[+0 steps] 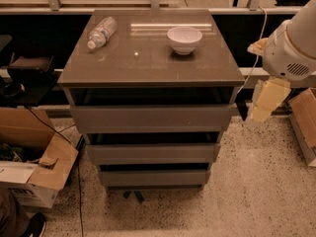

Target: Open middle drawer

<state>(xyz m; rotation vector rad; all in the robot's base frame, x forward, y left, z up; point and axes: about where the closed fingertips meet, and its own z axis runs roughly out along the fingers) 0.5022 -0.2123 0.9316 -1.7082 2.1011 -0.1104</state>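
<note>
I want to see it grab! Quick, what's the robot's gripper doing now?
Gripper: right of the cabinet, apart from the middle drawer; fully open.
</note>
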